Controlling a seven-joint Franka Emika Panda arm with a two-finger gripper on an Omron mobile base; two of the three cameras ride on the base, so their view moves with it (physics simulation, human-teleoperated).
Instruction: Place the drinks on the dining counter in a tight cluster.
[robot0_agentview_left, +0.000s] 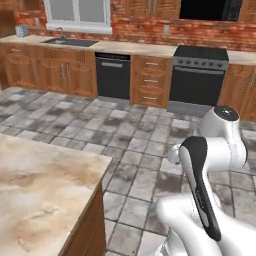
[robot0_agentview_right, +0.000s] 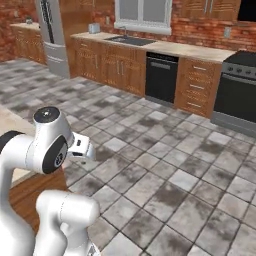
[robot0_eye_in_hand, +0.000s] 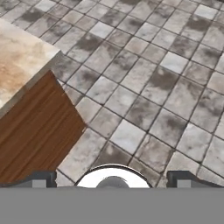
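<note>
The drinks are out of view. A corner of the dining counter (robot0_agentview_left: 45, 185), with its beige marbled top and wooden side, fills the lower left of the left base view. The same corner (robot0_eye_in_hand: 22, 61) lies at the left of the hand view, above grey floor tiles. My gripper (robot0_eye_in_hand: 112, 178) points down at the floor just past that corner. It is open, its two dark fingertips (robot0_eye_in_hand: 41, 178) stand far apart at the bottom, and nothing is between them. My white arm (robot0_agentview_left: 210, 200) is folded beside the counter's end.
Grey stone floor tiles (robot0_agentview_left: 145, 135) stretch between me and the back wall. Along that brick wall run wooden cabinets with a sink (robot0_agentview_left: 70, 42), a black dishwasher (robot0_agentview_left: 112, 75) and a stove (robot0_agentview_left: 199, 75). A steel fridge (robot0_agentview_right: 52, 35) stands at the far left.
</note>
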